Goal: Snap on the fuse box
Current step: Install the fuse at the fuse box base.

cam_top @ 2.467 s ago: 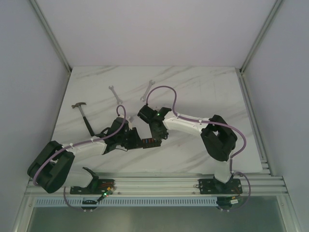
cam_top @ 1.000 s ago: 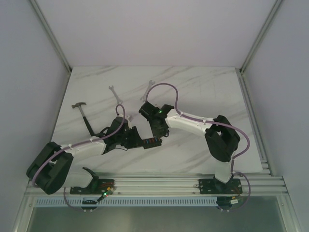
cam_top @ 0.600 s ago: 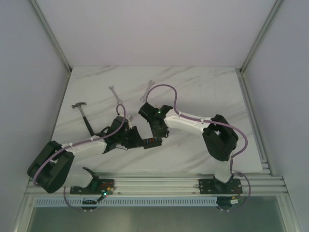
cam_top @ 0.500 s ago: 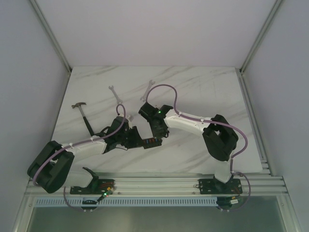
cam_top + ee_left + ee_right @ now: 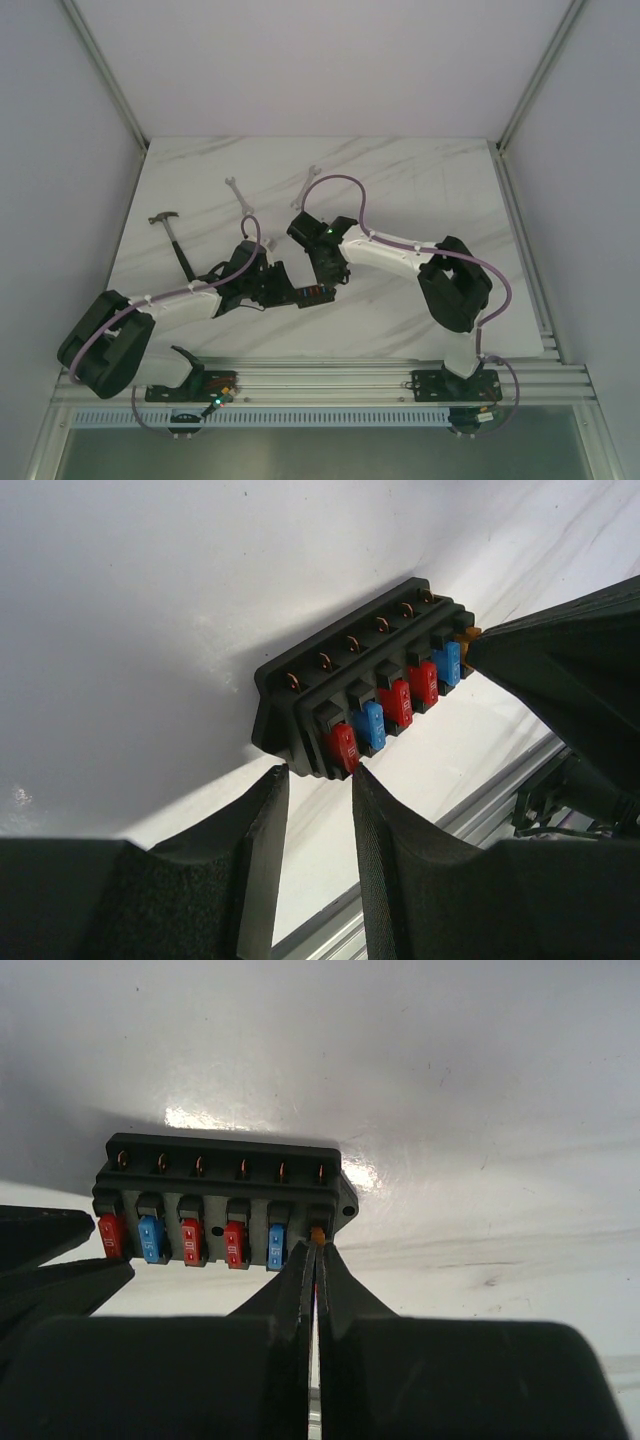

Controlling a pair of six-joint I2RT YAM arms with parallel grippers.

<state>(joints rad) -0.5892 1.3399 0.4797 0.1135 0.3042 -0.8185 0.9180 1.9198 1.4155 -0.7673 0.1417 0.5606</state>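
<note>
Right wrist view, fuse box just beyond right pincer, pinching orange fuse

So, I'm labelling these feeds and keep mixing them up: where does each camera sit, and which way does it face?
Top external: above and behind the bases, looking down at the table; both arms show.
Left wrist: on that arm, looking along the left gripper at one end of the fuse box.
Right wrist: looking along the right gripper, pinched on an orange fuse at the other end.
Shared: both wrist views show the fuse box and the other gripper.
</note>
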